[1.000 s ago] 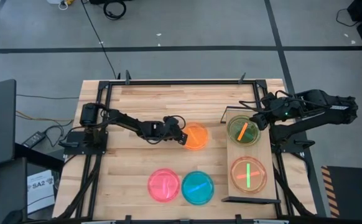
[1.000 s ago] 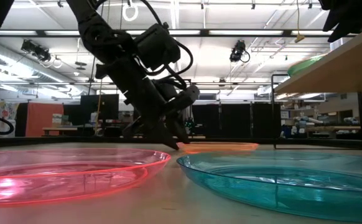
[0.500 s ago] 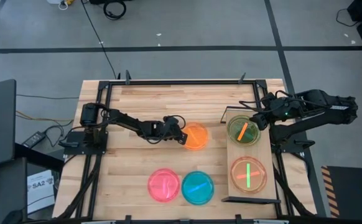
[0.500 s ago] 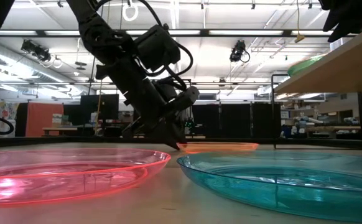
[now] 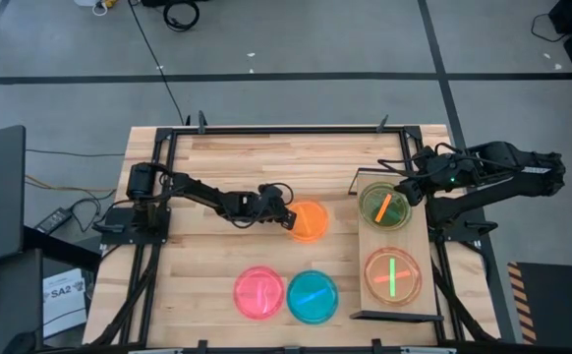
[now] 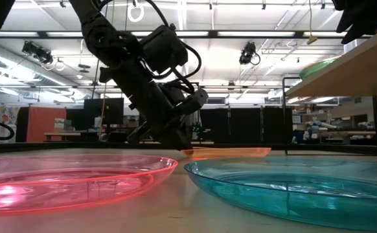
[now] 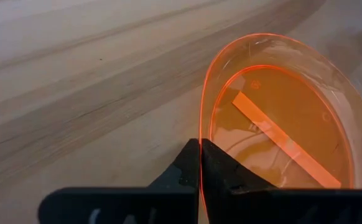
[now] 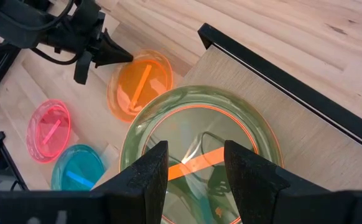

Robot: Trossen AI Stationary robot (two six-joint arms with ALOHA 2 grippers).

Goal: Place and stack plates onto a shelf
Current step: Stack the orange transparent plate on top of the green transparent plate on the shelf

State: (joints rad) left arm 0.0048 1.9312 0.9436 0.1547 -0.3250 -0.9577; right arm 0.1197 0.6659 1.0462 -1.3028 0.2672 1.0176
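Note:
An orange plate [image 5: 311, 222] lies on the table's middle, and my left gripper [image 5: 288, 218] is shut on its left rim; the left wrist view shows the plate [image 7: 287, 124] ahead of the fingers. Near the front edge, a pink plate [image 5: 257, 293] and a teal plate [image 5: 312, 295] rest flat on the table. The shelf [image 5: 411, 240] stands at the right. It carries a green plate [image 5: 384, 206] with an orange stick inside, and an orange plate [image 5: 392, 275] nearer the front. My right gripper [image 8: 196, 158] hangs open over the green plate [image 8: 199, 124]. My left gripper pinches the orange plate's rim [image 7: 201, 134] on its left side between its two fingers, with the thin edge running between the fingertips [image 7: 190, 155]. The fingers come from the table's left, slanting down. The plate's bottom stays on the table.
A black metal frame [image 5: 266, 130] runs around the wooden table top. The shelf's black frame [image 8: 280, 68] edges its board. Bare wood lies between the orange plate and the shelf. The low view shows the pink plate [image 6: 65, 175] and the teal plate [image 6: 292, 184] close up.
My left gripper has shut on the orange plate's left rim, staying in place. The right arm has kept still.

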